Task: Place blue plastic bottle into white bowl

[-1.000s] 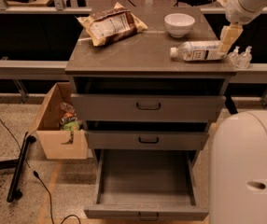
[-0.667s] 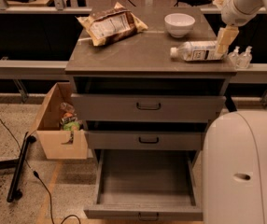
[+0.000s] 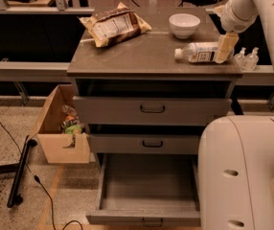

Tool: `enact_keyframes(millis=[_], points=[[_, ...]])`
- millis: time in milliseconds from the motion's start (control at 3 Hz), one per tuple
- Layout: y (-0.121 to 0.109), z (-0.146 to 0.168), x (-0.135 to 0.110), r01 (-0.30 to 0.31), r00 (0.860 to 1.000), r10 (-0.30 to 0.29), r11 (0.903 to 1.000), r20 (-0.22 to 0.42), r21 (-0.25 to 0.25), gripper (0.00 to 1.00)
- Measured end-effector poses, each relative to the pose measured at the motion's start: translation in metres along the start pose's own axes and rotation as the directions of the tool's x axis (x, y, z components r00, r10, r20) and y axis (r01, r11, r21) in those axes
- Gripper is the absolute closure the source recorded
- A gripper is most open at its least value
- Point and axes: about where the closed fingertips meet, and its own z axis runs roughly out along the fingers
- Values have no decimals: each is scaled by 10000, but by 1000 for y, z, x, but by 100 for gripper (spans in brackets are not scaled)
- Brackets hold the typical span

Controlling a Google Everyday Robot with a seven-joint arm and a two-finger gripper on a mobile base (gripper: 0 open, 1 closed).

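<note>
The blue plastic bottle [image 3: 198, 52] lies on its side on the right part of the cabinet top, white cap pointing left. The white bowl [image 3: 184, 24] stands upright and empty behind it, near the back edge. My gripper [image 3: 225, 47] reaches down from the upper right and sits at the bottle's right, bottom end, covering that end. The bottle rests on the surface.
A brown snack bag [image 3: 114, 25] lies at the back left of the cabinet top [image 3: 127, 56]. Two small clear pump bottles [image 3: 246, 58] stand just right of the cabinet. The bottom drawer [image 3: 149, 188] is pulled open. A cardboard box [image 3: 60, 133] sits on the floor at left. My arm's white body [image 3: 242, 171] fills the lower right.
My gripper has come down and to the left onto the bottle's bottom end. The bottle and bowl have stayed put. My arm's body has shifted left in view.
</note>
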Motion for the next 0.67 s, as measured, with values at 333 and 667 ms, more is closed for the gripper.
enact_keyframes(millis=[333,667], points=[[8,6,1,-57,10000,58,9996,38,-293,0],[20,1,1,-244,9992,265,9976,308,-646,0]])
